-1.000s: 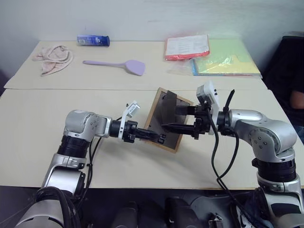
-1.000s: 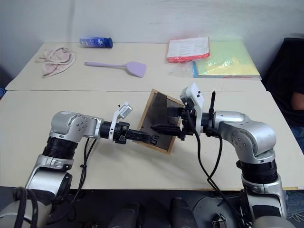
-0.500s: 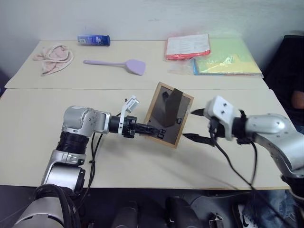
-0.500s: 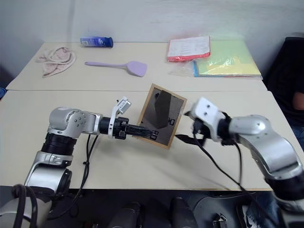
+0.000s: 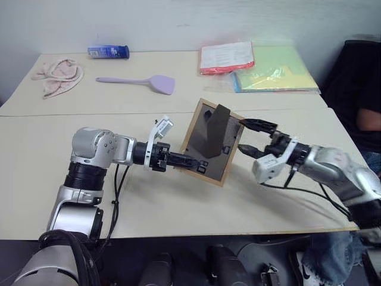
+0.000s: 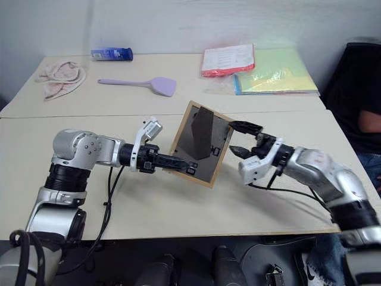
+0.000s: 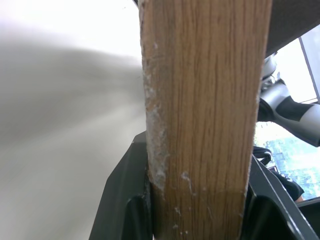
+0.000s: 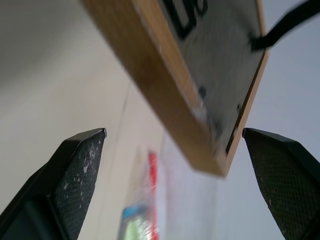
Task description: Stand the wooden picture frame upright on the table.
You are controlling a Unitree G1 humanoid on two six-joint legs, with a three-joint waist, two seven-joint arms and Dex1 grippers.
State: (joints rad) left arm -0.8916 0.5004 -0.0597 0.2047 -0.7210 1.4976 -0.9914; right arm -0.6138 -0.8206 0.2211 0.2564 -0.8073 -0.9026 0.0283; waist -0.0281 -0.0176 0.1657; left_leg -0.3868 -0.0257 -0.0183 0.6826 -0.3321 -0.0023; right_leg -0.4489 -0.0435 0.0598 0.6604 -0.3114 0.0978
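Note:
The wooden picture frame [image 5: 209,144] hangs tilted just above the table [image 5: 149,202], dark back panel facing me and its prop leg [image 5: 218,126] swung out. My left gripper [image 5: 194,163] is shut on the frame's lower rim; in the left wrist view the tan wood rim [image 7: 200,125] is clamped between the black fingers [image 7: 125,210]. My right gripper [image 5: 250,137] is open just right of the frame's right edge, apart from it. In the right wrist view the frame's corner [image 8: 190,100] lies ahead between the spread fingertips [image 8: 80,165].
On the far table lie a lilac spatula [image 5: 140,81], a pink cloth [image 5: 56,74], a blue container [image 5: 108,52], a red-edged paper stack [image 5: 226,58] and yellow-green folders [image 5: 277,71]. A person [image 5: 369,119] sits at the right edge.
My right gripper has left the frame's back, drawn away to the right and rolled over. The prop leg now stands out. The left gripper still holds the frame.

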